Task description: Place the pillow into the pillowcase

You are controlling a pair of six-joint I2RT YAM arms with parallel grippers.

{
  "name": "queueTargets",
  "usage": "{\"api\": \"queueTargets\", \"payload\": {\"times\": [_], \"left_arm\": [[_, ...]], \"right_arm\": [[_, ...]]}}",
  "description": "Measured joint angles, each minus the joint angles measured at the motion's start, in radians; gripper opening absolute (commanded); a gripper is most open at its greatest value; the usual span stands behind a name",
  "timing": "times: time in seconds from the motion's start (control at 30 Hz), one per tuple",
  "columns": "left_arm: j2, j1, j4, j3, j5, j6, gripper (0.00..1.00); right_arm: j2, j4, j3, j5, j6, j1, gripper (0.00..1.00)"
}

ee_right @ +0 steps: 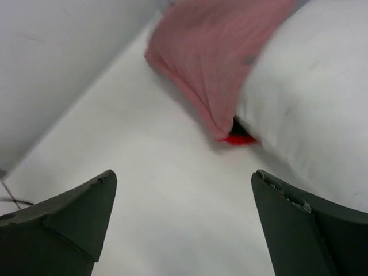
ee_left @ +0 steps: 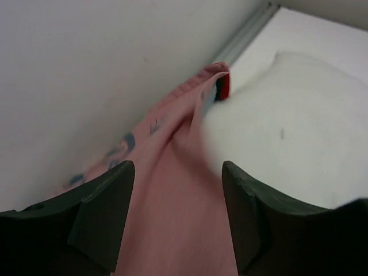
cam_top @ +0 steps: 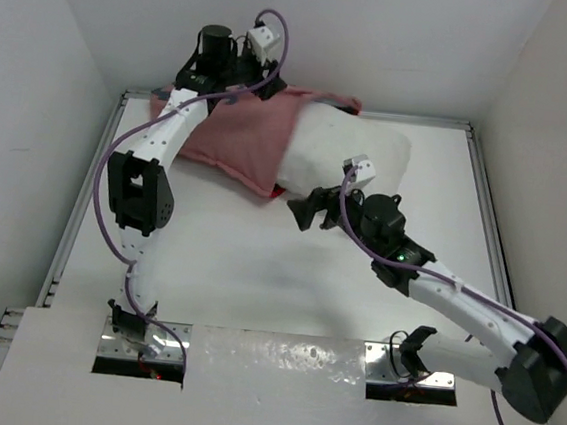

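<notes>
Pink cloth, the pale inside of the pillowcase (cam_top: 232,139), wraps the left part of the pillow (cam_top: 355,151). Both lie along the far edge of the desk (cam_top: 257,280), the pillowcase towards the far left corner. The white right part of the pillow sticks out bare, reaching towards the far right corner. A strip of red hem (ee_right: 238,139) shows at the mouth of the pillowcase, on the pillow's near side where cloth meets stuffing, and again at the far side close to the wall (cam_top: 331,36).

The left hand (ee_left: 178,195) hangs over the pillowcase at the far edge, its fingers spread, with pink cloth lying beneath the gap and nothing pinched. The right hand (ee_right: 183,175) sits high over bare desk just beside the near side of the pillow, facing the red hem. Its fingers are spread wide and hold nothing.
</notes>
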Motion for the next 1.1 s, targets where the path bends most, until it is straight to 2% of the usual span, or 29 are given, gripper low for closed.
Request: {"api": "queueTargets", "payload": {"times": [0.03,0.07,0.1,0.17,0.23,0.27,0.3,0.33,0.37,0.43,0.5,0.57,0.63,0.77,0.93,1.03,1.07,1.1], "left_arm": [[0.01,0.0,-0.023,-0.012,0.007,0.005,0.87],[0.023,0.0,-0.053,-0.016,0.013,0.01,0.95],[0.031,0.0,-0.077,-0.016,0.019,0.011,0.96],[0.036,-0.005,-0.134,-0.016,0.026,0.005,0.95],[0.035,-0.018,-0.189,-0.008,0.025,0.015,0.83],[0.032,-0.03,-0.222,-0.005,0.018,0.03,0.77],[0.027,-0.048,-0.256,-0.004,0.005,0.05,0.63],[0.023,-0.073,-0.29,-0.003,-0.013,0.066,0.58],[0.018,-0.104,-0.321,-0.003,-0.036,0.085,0.56],[0.015,-0.174,-0.358,-0.003,-0.068,0.103,0.65],[0.015,-0.241,-0.377,-0.003,-0.104,0.098,0.75],[0.023,-0.292,-0.389,0.006,-0.151,0.087,0.76],[0.041,-0.313,-0.386,0.025,-0.219,0.076,0.75],[0.08,-0.293,-0.376,0.031,-0.371,0.053,0.65],[0.103,-0.271,-0.369,0.023,-0.511,0.042,0.66],[0.101,-0.276,-0.351,0.009,-0.567,0.045,0.48],[0.099,-0.276,-0.344,-0.001,-0.584,0.046,0.27],[0.098,-0.278,-0.339,-0.013,-0.597,0.047,0.16]], "right_arm": [[-0.041,-0.086,0.0,0.023,-0.018,0.0,0.99],[-0.075,-0.177,0.0,0.04,-0.034,-0.001,0.99],[-0.1,-0.26,0.001,0.045,-0.046,0.0,0.99],[-0.133,-0.413,0.001,0.061,-0.07,0.0,0.99],[-0.149,-0.536,0.014,0.101,-0.09,0.001,0.96],[-0.149,-0.59,0.034,0.137,-0.101,-0.001,0.7],[-0.142,-0.64,0.066,0.165,-0.122,-0.01,0.5],[-0.121,-0.689,0.116,0.188,-0.137,-0.029,0.33],[-0.084,-0.727,0.189,0.196,-0.143,-0.079,0.3],[0.009,-0.769,0.351,0.174,-0.134,-0.213,0.65],[0.116,-0.774,0.501,0.138,-0.138,-0.361,0.91],[0.204,-0.758,0.583,0.14,-0.159,-0.457,0.99],[0.275,-0.755,0.609,0.13,-0.183,-0.494,0.99],[0.414,-0.733,0.61,0.043,-0.194,-0.543,0.99],[0.534,-0.631,0.568,-0.033,-0.201,-0.593,0.99],[0.554,-0.591,0.56,-0.054,-0.203,-0.594,0.99],[0.554,-0.573,0.552,-0.059,-0.206,-0.594,0.99],[0.554,-0.552,0.542,-0.065,-0.212,-0.594,0.99]]}}
